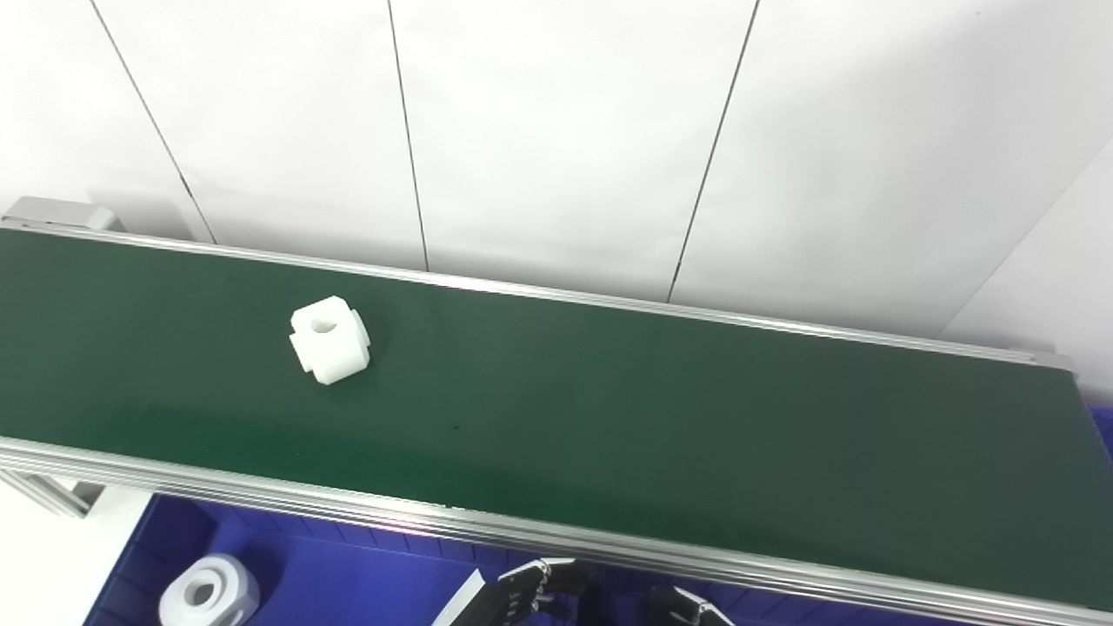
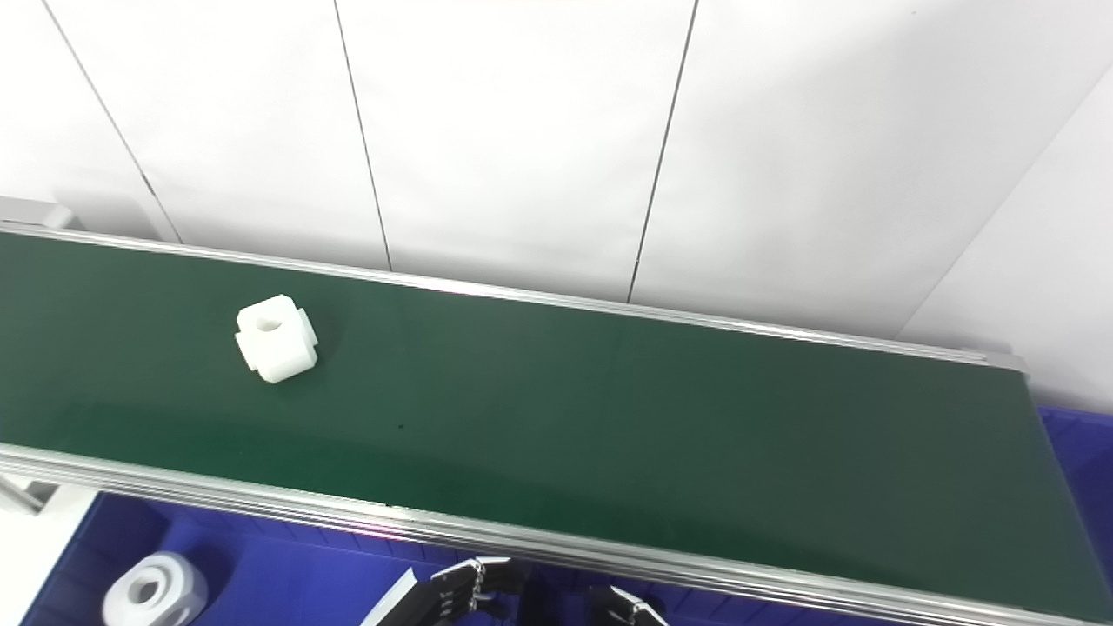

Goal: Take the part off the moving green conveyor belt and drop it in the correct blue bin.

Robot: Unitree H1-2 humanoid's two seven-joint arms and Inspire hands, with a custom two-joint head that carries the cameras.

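The white blocky plastic part with a hole (image 1: 329, 340), near the green conveyor belt's (image 1: 609, 409) left end, looks light and stiff; I'd pinch its flat sides. My left hand (image 1: 530, 591) and right hand (image 1: 687, 609) are barely visible; I cannot tell their state.

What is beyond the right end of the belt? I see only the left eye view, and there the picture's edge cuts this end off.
Observer: In the right eye view the end of the green belt lies further inside the picture. Past it a blue bin shows as a wider strip.
Operator: Is any part lying in that bin?
Observer: None in the strip that the right eye view shows: only bare blue. The rest of the bin is outside the picture, so I cannot tell for the whole bin.
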